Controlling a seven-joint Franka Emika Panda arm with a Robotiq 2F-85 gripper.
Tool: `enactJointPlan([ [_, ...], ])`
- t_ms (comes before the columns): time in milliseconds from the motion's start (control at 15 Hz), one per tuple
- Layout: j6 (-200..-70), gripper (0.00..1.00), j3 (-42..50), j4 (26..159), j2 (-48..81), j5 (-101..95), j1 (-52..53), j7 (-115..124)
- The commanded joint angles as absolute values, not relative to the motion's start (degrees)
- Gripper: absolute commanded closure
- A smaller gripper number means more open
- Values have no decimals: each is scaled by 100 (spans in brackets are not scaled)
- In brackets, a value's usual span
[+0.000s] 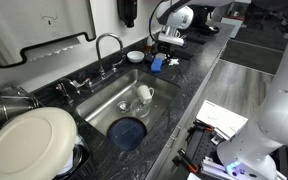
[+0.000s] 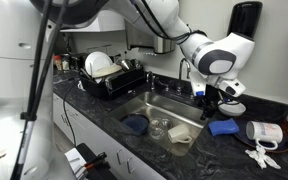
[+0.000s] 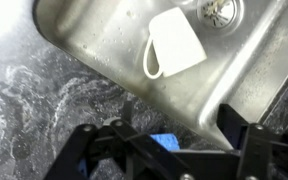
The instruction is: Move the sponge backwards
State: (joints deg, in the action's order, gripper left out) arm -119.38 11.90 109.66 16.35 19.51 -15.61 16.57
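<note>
Hangs just above the sponge (image 1: 158,64) at the sink's (image 1: 109,100) far end, with gripper (image 3: 168,130) spread wide and empty. Sponge already let go; the backward shift is done.

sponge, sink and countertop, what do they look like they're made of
Sponge: bright blue, matte, looks like soft foam. Sink: brushed stainless steel, judging by its grey sheen and reflections. Countertop: dark, mottled, glossy, probably polished stone or a laminate imitating it.
</note>
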Motion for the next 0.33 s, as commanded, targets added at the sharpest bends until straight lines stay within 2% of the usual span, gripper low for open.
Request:
enactJointPlan([
  [0,-10887,0,1229,11157,1072,1679,-1484,1572],
  [267,-10920,0,1184,11645,403,1138,-1255,1623],
])
